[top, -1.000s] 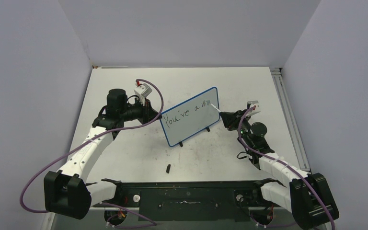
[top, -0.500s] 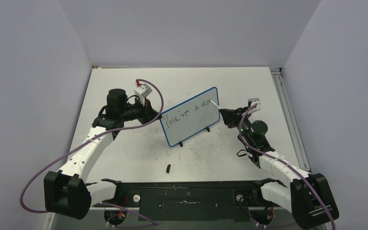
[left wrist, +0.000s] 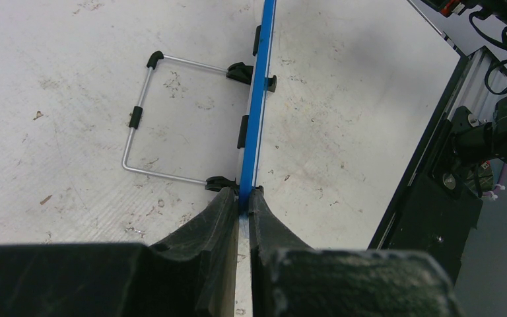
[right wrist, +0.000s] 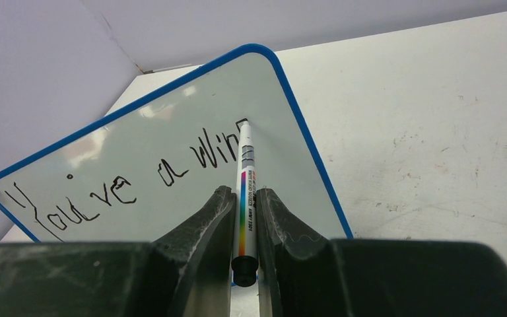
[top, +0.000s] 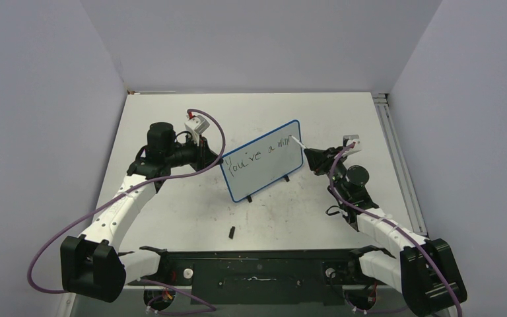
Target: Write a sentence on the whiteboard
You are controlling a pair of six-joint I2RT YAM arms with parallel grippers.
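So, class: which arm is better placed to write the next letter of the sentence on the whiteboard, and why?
Right. The right tool grips the marker, tip on the whiteboard at the end of the sentence. The left tool is clamped on the board's edge, steadying it.

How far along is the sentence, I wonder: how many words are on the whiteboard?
3: "You've" at the left, "a" in the middle, an unfinished "Win" at the marker tip.

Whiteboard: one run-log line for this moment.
left hand: shut on whiteboard edge | right hand: shut on marker | marker tip: at end of sentence, reads "You've a win"
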